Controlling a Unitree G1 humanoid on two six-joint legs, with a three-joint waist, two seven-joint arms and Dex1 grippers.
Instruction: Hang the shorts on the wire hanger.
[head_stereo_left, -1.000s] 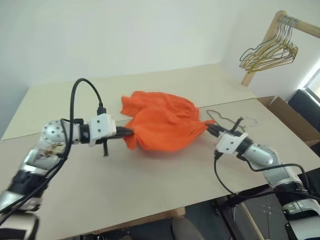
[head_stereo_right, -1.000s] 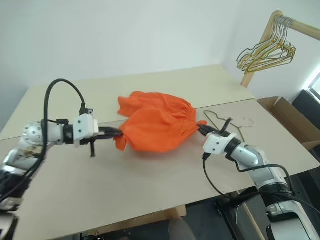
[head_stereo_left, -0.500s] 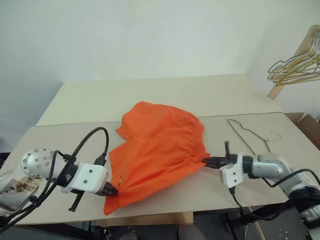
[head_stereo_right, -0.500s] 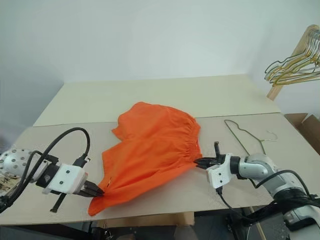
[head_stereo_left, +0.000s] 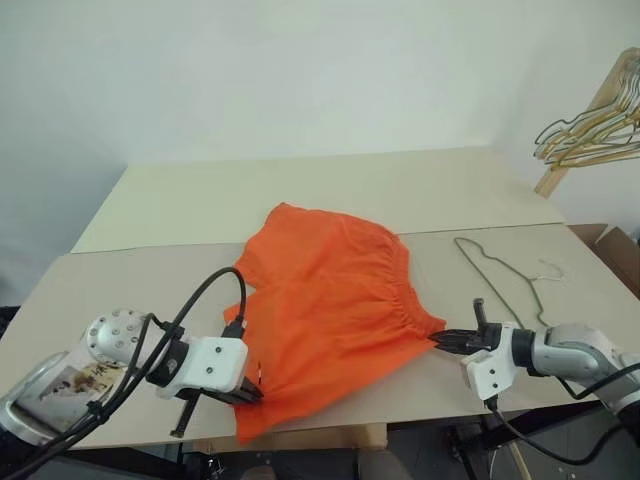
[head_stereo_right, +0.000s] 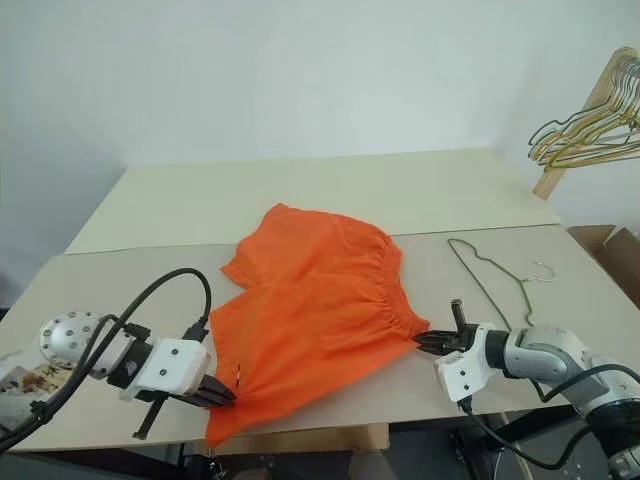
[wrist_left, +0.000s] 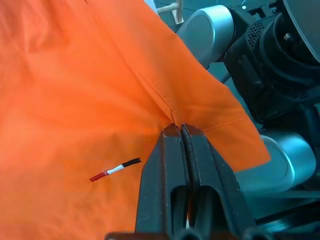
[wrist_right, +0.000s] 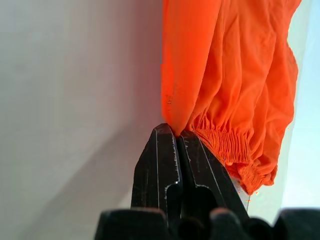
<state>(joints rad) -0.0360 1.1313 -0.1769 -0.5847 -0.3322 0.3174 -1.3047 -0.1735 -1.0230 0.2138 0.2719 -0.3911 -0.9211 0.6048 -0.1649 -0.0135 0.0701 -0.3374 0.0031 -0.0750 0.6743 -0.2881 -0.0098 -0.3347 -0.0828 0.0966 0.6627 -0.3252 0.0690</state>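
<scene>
Basically, shorts (head_stereo_left: 330, 300) spread on the table (head_stereo_left: 160, 205), near hem hanging over the front edge | left gripper (wrist_left: 180, 131) pinching a hem fold, right gripper (wrist_right: 177, 135) pinching the waistband | wrist view shows a small tag (wrist_left: 115, 170) | hanger (head_stereo_left: 500, 280) beside the shorts, partly behind the right gripper

My left gripper (head_stereo_left: 255, 392) covers the hem fold of the shorts (head_stereo_left: 330, 300) where it pinches, and the fabric's near corner hangs past the table (head_stereo_left: 150, 200) edge at 6 o'clock. At 2 o'clock the bunched hangers (head_stereo_left: 590, 125) on the wooden rod (head_stereo_left: 605, 100) are cut by the frame edge. The white mark on the fabric (wrist_left: 117, 169) is too small to read.
</scene>
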